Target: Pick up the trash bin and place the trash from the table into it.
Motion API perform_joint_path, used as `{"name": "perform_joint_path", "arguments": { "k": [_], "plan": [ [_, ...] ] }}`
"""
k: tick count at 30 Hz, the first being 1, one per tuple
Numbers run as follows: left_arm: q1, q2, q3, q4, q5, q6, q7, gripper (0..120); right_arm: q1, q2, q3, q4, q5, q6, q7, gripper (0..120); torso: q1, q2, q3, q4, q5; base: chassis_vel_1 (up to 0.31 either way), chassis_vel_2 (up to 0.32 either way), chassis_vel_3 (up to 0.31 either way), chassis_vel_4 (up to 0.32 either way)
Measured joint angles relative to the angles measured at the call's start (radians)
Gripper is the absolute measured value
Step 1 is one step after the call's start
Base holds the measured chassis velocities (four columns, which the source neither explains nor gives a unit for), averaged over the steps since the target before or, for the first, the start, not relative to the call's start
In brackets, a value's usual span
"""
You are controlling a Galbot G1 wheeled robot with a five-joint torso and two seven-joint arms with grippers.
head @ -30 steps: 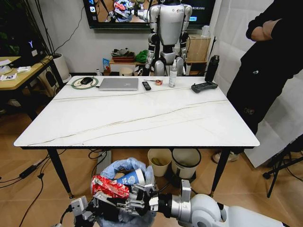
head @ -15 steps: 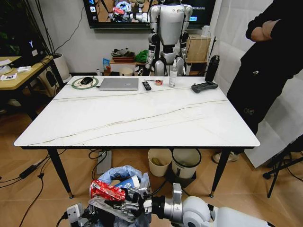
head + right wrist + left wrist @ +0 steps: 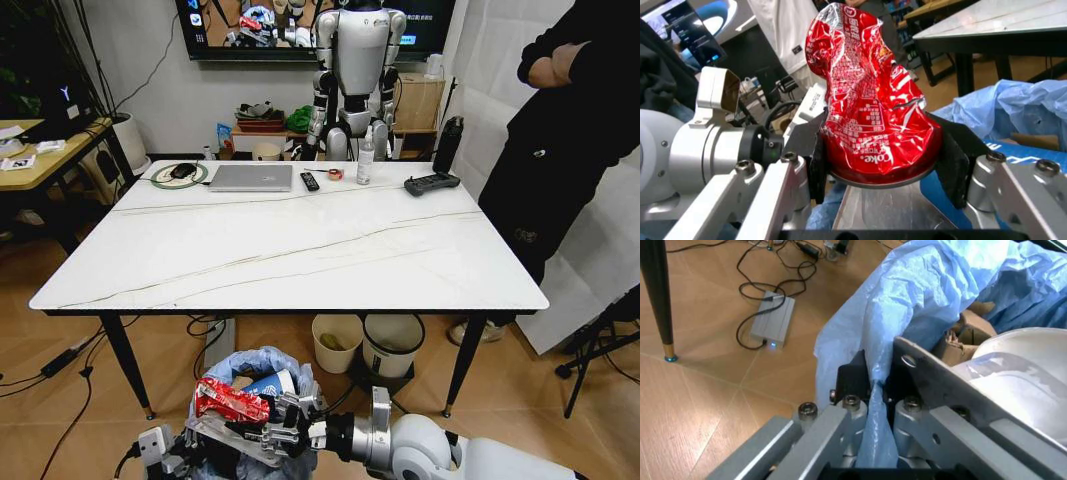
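— Below the table [image 3: 300, 250], at six o'clock: what's in hand?
— My right gripper [image 3: 262, 433] is clamped on the crushed red can [image 3: 231, 400], over the trash bin [image 3: 250, 372].
— And the bin?
— My left gripper [image 3: 873, 405] pinches its blue bag rim. Drop step; next, I'd judge, release over the opening.

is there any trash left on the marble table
No: the table carries a laptop, remote and bottle, no litter.

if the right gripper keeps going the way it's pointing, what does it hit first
Probably the left gripper, which is clamped on the trash bin's bag rim. The right gripper, holding the crushed red can, points across the bin toward it; depth is unclear.
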Motion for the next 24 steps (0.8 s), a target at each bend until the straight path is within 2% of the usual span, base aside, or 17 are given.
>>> {"name": "perform_joint_path", "arguments": {
  "k": [15,20,24],
  "plan": [
    [-0.007,-0.009,0.006,0.005,0.008,-0.002,0.002,0,0.017,-0.024,0.022,0.036,-0.013,-0.023,0.039,44,0.0,0.0,0.0,0.0,-0.0001,0.0,0.0,0.0,0.0],
    [-0.008,-0.012,0.007,0.006,0.011,-0.002,0.005,0,0.022,-0.033,0.01,0.069,-0.048,-0.042,0.091,44,0.0,0.0,0.0,-0.0001,-0.0001,0.0,0.0,0.0,0.0],
    [-0.007,-0.019,0.008,0.006,0.017,-0.002,0.005,0,0.039,-0.037,-0.013,0.12,-0.096,-0.108,0.191,44,0.0,0.0,0.0,-0.0001,0.0,0.0,0.0,0.0,0.0]
  ]
}}
